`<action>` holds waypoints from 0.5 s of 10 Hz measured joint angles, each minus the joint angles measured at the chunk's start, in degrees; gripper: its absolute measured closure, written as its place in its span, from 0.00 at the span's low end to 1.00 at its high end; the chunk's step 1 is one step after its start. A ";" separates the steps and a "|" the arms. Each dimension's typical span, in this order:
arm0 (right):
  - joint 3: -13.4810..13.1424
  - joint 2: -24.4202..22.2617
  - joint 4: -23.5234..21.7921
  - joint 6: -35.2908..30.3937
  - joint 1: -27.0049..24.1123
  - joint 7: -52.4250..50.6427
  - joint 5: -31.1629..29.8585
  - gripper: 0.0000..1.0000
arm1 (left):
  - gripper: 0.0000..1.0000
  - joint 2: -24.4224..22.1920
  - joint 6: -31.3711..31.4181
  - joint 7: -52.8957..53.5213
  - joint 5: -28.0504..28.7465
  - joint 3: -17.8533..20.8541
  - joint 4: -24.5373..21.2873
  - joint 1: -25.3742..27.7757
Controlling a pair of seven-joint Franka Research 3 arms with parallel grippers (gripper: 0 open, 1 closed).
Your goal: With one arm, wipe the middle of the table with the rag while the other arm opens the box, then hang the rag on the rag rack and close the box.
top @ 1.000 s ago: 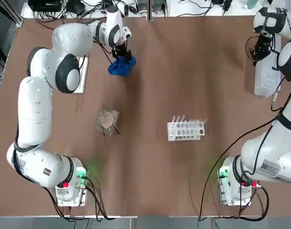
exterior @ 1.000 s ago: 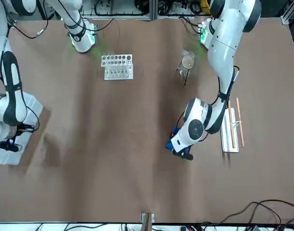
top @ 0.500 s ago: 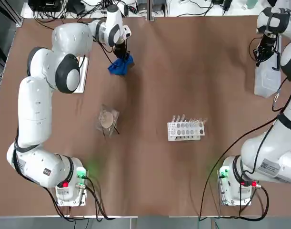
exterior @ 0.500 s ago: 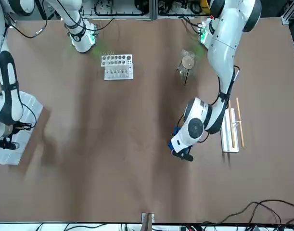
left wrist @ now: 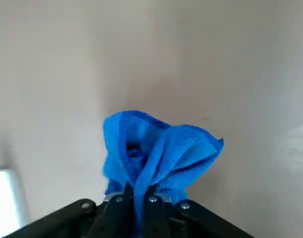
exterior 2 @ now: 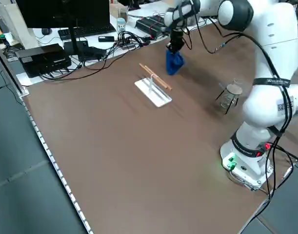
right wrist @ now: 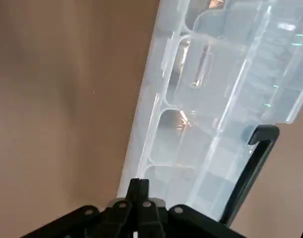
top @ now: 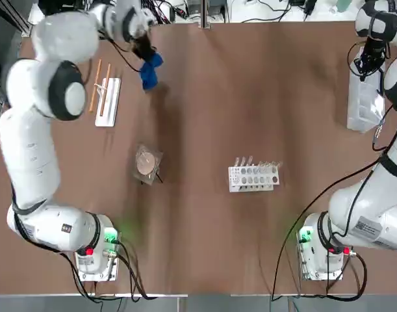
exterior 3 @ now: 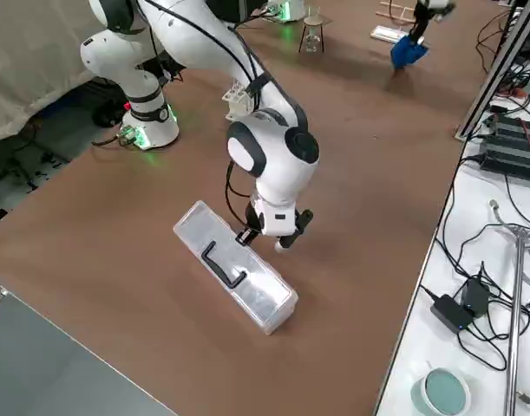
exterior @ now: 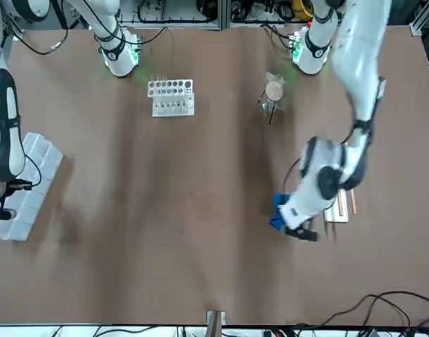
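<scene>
Left wrist view: the left pincer (left wrist: 138, 196) grips the bunched blue rag (left wrist: 158, 153). Right wrist view: the right pincer (right wrist: 139, 183), closed, is at the translucent box (right wrist: 206, 99). Top view: the rag hangs near the white rag rack (top: 108, 103); the box lies toward the right on the table (top: 204, 240).

Blue rag (top: 150, 71) in left claw (top: 146, 57), above table (top: 204, 227)
</scene>
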 joint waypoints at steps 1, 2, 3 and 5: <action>0.00 -0.08 0.12 -0.19 -0.02 -0.57 -0.27 0.98 | 0.92 -3.75 -3.28 0.83 0.00 -0.05 -1.53 3.55; -0.05 -0.35 0.43 -0.60 -0.27 -1.72 -0.36 0.98 | 0.92 -6.53 -5.56 1.74 0.00 -0.12 -2.62 6.14; -0.09 -1.13 1.36 -1.80 -1.21 -3.78 -0.44 0.98 | 0.92 -7.86 -6.12 1.66 -0.03 -0.40 -3.68 6.67; -0.35 -3.36 2.79 -2.93 -6.15 -10.17 -1.08 0.98 | 0.92 -6.91 -5.29 -4.05 -0.10 -3.05 -3.55 2.87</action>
